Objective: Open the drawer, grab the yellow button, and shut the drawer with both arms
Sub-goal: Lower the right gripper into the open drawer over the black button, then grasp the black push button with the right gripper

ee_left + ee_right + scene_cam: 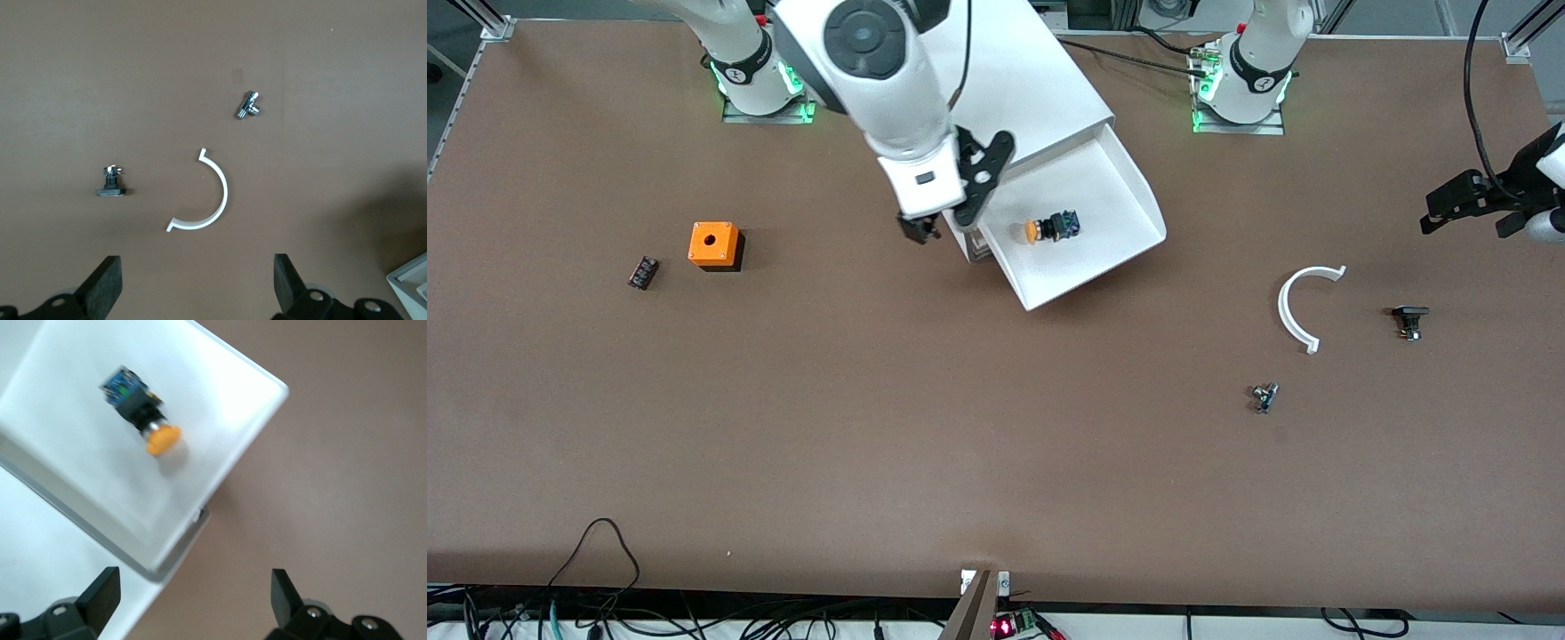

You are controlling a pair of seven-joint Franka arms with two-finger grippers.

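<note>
The top drawer (1129,209) of the white cabinet (1040,80) stands pulled out. The button (1052,228), with an orange cap and a black-blue body, lies on its side in the tray. My right gripper (947,218) hovers open and empty over the drawer's corner toward the right arm's end. Its wrist view shows the button (143,413) in the drawer (220,407), ahead of the open right gripper (193,600). My left gripper (1467,209) hangs open and empty over the table at the left arm's end. It is also open in its own wrist view (193,287).
An orange cube with a hole (713,244) and a small black part (642,272) lie toward the right arm's end. A white curved strip (1303,307), a black part (1409,320) and a small metal part (1264,396) lie toward the left arm's end.
</note>
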